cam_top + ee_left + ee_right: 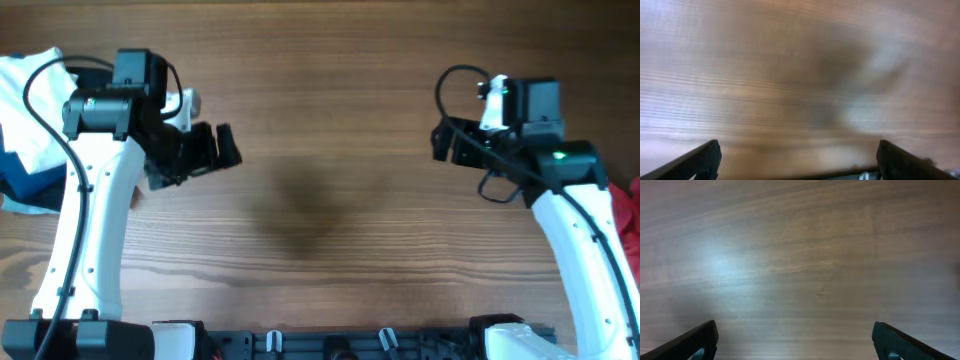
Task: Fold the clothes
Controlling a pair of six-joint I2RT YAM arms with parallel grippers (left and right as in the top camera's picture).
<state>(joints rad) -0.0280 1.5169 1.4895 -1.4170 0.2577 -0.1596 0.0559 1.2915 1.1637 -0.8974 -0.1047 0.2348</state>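
A pile of clothes, white (25,80) over dark blue (25,182), lies at the table's far left edge, partly behind my left arm. A red garment (630,215) shows at the right edge. My left gripper (215,150) is open and empty above bare wood at the left of the table; its fingers frame only wood in the left wrist view (797,157). My right gripper (447,143) is open and empty at the right; the right wrist view (795,340) shows only bare table between its fingers.
The wooden table (320,200) spreads between the two arms. The arm bases sit along the front edge.
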